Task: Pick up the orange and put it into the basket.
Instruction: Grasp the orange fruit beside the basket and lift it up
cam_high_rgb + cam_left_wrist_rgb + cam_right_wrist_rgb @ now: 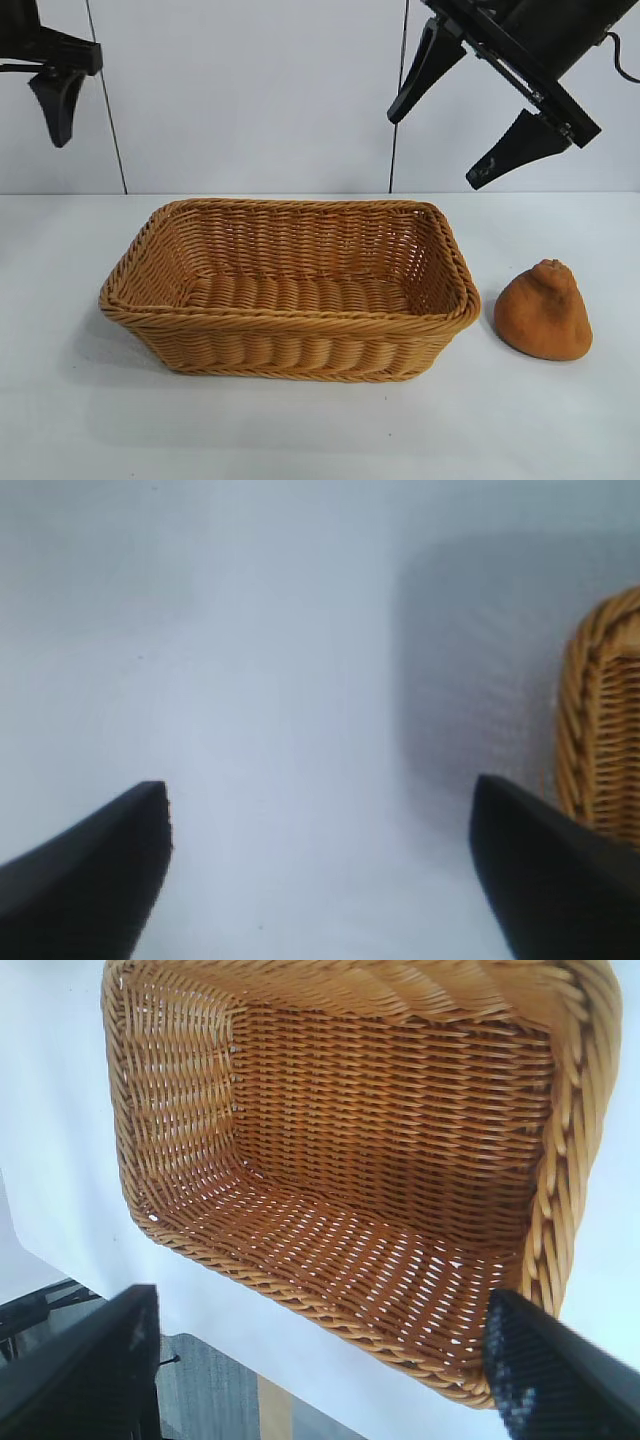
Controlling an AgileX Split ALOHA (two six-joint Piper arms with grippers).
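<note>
White table point(300, 430) filling the lower half of the exterior view, plain pale wall panels behind. At centre frame, the basket point(290, 285), broad and rectangular, woven in tan wicker with a braided rim, nothing inside it in either the exterior view or the right wrist view. High in the upper right of the exterior view, the right gripper point(455, 115), tilted, fingers spread wide with nothing between them, hanging well above the table between basket and fruit; from its own wrist camera, looking straight down into the hollow of the basket point(340, 1180), both dark fingertips at the lower corners of that frame. In the upper left corner of the exterior view, the left gripper point(55, 95), only one dark finger in frame there, parked high and well apart from everything; in its wrist view, the two fingers set wide apart over bare table, the left gripper point(320, 860) holding nothing, a strip of basket rim point(600, 710) at the right edge. Smallest, at the lower right of the exterior view, the orange point(544, 312), lumpy and teardrop-shaped with a knob on top, resting on the table just beside the basket's right end, not touching it. Judged from this: nothing of the task done yet. Fruit ungrasped, basket bare; reach, grasp, lift, carry and release all left to do.
</note>
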